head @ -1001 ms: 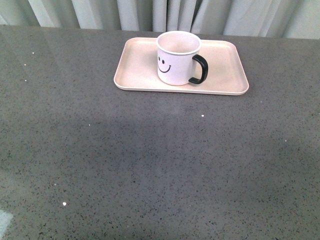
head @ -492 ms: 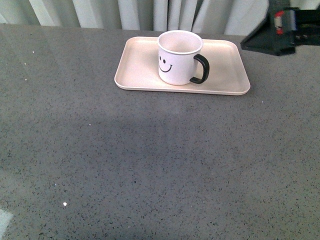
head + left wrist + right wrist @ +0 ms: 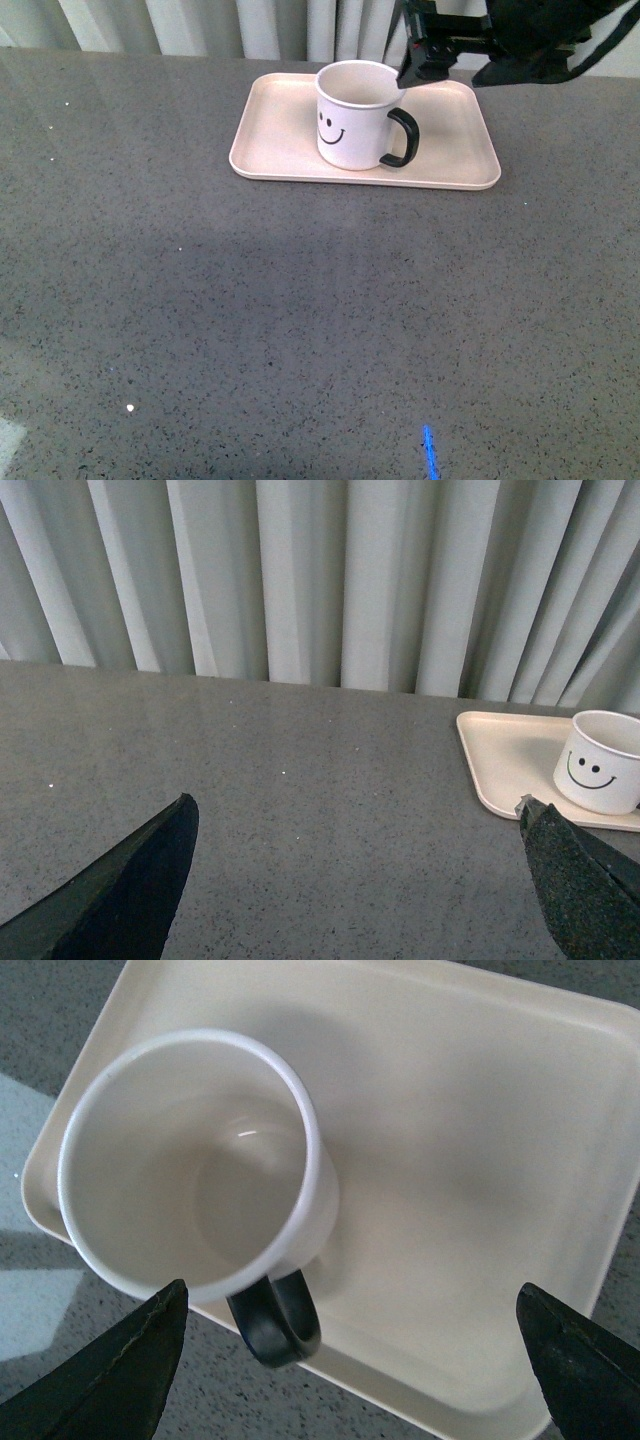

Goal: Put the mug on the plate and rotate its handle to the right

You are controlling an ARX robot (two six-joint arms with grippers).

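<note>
Grey speckled countertop [image 3: 300, 330] bare across the near half, ample room for arm travel. Pale pink plate [image 3: 280, 150] near the far edge, low rim all round. White smiley mug [image 3: 350, 125] upright on it, left of centre, clear tray floor on either side. Right gripper [image 3: 350, 1365] overhead, jaws spread wide and empty, probably for a check or small turn. Left gripper [image 3: 350, 890] equally wide open, well away to the left. Black handle [image 3: 402, 137] pointing right, seemingly as asked.
</note>
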